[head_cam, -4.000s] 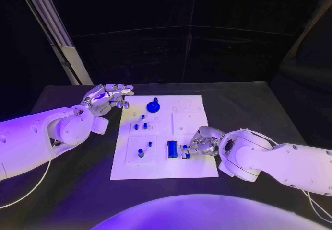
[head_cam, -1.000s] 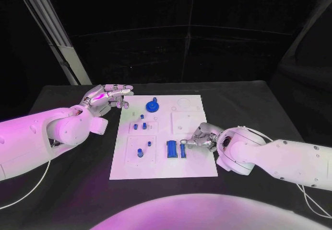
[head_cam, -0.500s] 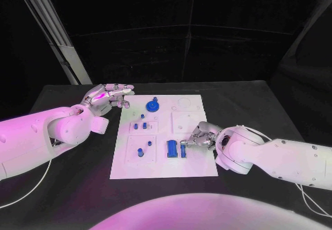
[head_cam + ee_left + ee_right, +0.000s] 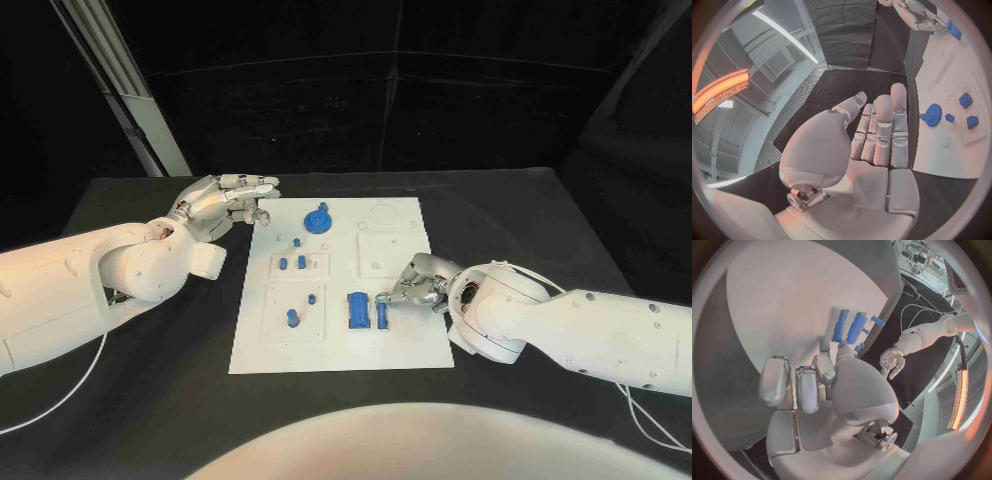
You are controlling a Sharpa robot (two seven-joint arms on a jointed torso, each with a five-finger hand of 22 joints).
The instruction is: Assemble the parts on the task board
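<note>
Right hand [image 4: 414,285] is hovering over the task board [image 4: 343,350], fingertips [image 4: 842,347] above the narrow blue part [image 4: 381,315] beside the wider blue block [image 4: 358,311], gripping nothing. Left hand [image 4: 224,205] is hovering just off the board's far corner, fingers loosely apart and empty, near the blue gear [image 4: 317,219] standing on the board

The right hand [image 4: 415,283] is not holding the narrow blue bar [image 4: 382,314], which lies on the task board [image 4: 411,345] just beside the wider blue block [image 4: 358,311].
</note>
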